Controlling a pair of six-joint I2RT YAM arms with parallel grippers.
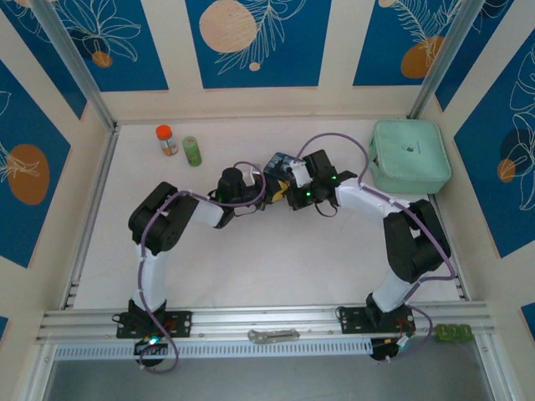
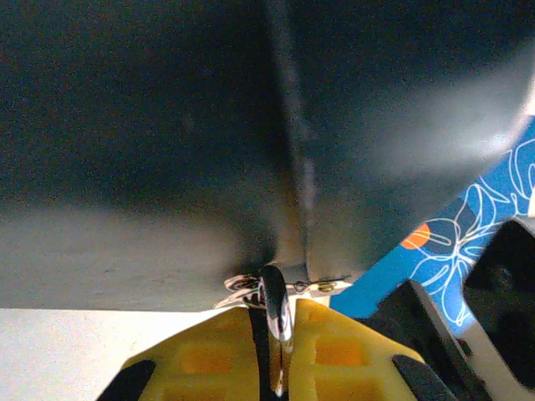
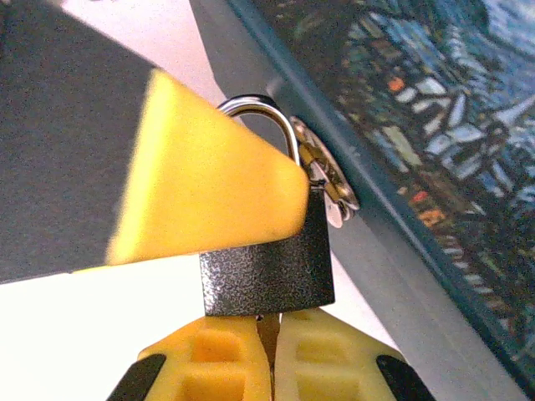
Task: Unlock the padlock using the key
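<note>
The padlock (image 3: pixel 267 271) has a dark grey body, and its silver shackle (image 3: pixel 280 117) passes through the hasp of the blue painted tin (image 3: pixel 435 125). One yellow finger (image 3: pixel 209 184) of my left gripper covers the padlock's upper left. In the left wrist view, my left gripper (image 2: pixel 280 311) is shut on the padlock (image 2: pixel 274 296), seen edge-on under the dark tin (image 2: pixel 167 150). My right gripper (image 3: pixel 272 326) is shut just below the padlock's body on the key (image 3: pixel 267 327), a thin metal sliver between its pads. In the top view, both grippers meet at the tin (image 1: pixel 280 163).
An orange-capped bottle (image 1: pixel 166 139) and a green cylinder (image 1: pixel 192 150) stand at the back left. At the back right lies a mint green case (image 1: pixel 410 156). A silver metal piece (image 1: pixel 272 336) rests on the front rail.
</note>
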